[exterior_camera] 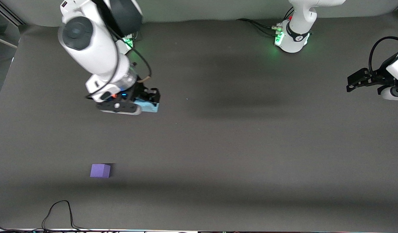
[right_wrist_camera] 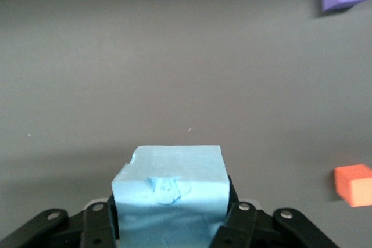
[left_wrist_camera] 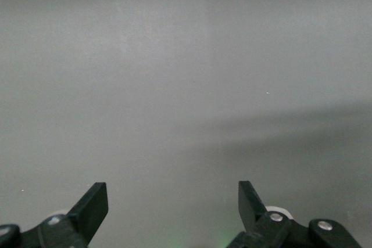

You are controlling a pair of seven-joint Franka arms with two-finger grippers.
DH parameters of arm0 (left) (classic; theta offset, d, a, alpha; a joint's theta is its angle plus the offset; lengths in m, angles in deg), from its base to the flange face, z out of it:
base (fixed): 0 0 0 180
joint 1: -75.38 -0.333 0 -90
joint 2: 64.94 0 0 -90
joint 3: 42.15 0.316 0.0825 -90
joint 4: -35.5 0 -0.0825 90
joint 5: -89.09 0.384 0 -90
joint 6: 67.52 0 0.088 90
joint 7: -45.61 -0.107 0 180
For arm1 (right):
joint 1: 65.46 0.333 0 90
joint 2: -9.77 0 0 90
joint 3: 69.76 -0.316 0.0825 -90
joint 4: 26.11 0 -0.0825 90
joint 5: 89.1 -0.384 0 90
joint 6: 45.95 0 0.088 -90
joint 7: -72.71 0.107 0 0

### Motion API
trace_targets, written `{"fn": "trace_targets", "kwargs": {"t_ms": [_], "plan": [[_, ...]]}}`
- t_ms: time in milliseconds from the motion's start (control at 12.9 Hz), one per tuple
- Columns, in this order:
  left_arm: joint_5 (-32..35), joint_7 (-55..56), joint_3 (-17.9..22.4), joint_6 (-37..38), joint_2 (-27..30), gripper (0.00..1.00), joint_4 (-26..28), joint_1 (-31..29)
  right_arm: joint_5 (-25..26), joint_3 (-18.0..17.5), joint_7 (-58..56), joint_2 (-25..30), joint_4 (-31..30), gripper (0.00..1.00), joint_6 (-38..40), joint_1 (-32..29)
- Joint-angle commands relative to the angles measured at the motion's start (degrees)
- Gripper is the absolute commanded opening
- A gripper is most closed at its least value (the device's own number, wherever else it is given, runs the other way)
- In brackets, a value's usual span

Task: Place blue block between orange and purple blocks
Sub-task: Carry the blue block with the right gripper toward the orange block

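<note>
The small light sky-blue matte foam cube (right_wrist_camera: 168, 187) sits clamped between the right gripper (exterior_camera: 146, 103)'s 2 fingers, which press into its sides, toward the right arm's end of the table. It is lifted well above the dark grey mat (exterior_camera: 237, 145).

The violet-purple foam cube (exterior_camera: 100, 170) lies on the mat, nearer the front camera than the gripper. The bright orange-red foam cube (right_wrist_camera: 354, 184) shows only in the right wrist view, well apart from the purple one; the arm hides it from the front. The gap between those 2 cubes is the target, so the carry should run from the gripper toward the front camera.

The left gripper (left_wrist_camera: 173, 201) waits at its own end, fingers spread wide, empty.
</note>
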Motion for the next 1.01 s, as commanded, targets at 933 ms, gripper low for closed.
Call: {"fn": "trace_targets", "kwargs": {"t_ms": [933], "plan": [[0.7, -0.95, 0.3, 0.04, -0.24, 1.0, -0.6, 0.33, 6.56, -11.53, -36.6, 13.76, -17.59, 0.66, 2.6, -44.77]]}}
